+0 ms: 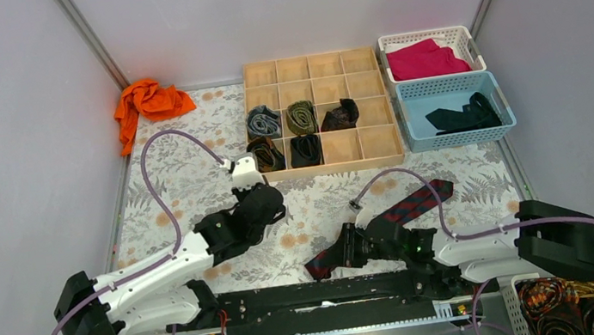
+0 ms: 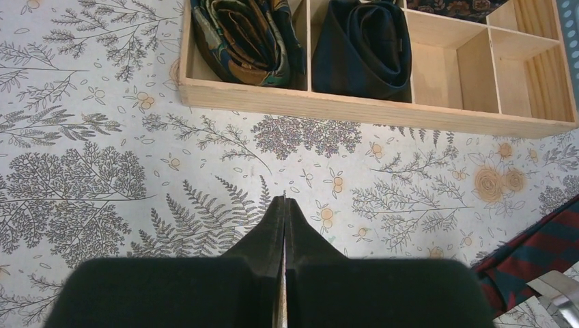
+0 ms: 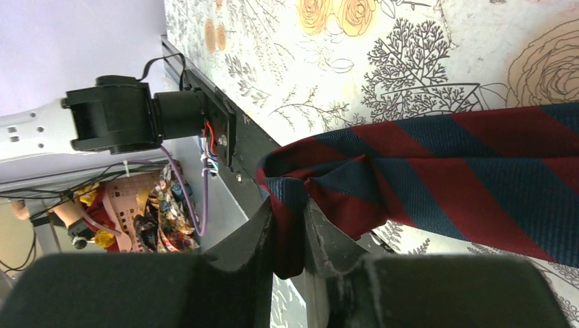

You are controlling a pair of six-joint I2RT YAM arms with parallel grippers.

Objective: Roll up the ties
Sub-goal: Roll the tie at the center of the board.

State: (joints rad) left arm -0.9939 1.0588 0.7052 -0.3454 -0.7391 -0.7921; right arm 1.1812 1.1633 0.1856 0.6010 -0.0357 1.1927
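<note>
1. Right gripper: jaws nearly together, pinching a bunched fold at the near end of the navy fabric necktie with red diagonal stripes, close to the table's near edge.
2. The rest of that necktie lies as a flat strip on the floral-printed tablecloth. It runs diagonally away from the pinch toward the far right and is not rolled.
3. Left gripper: fingers pressed together with nothing between them, tips over bare cloth short of the pale wooden grid box.
4. Grid box, left-hand compartments, five coiled ties.
   - Third row: grey-blue coil, olive coil, dark coil.
   - Nearest row: brown patterned coil, black coil.
5. Right of the box:
   - white lattice basket holding a magenta cloth;
   - light blue lattice basket holding a loose black tie.
6. Bright orange crumpled cloth at the far left corner.
</note>
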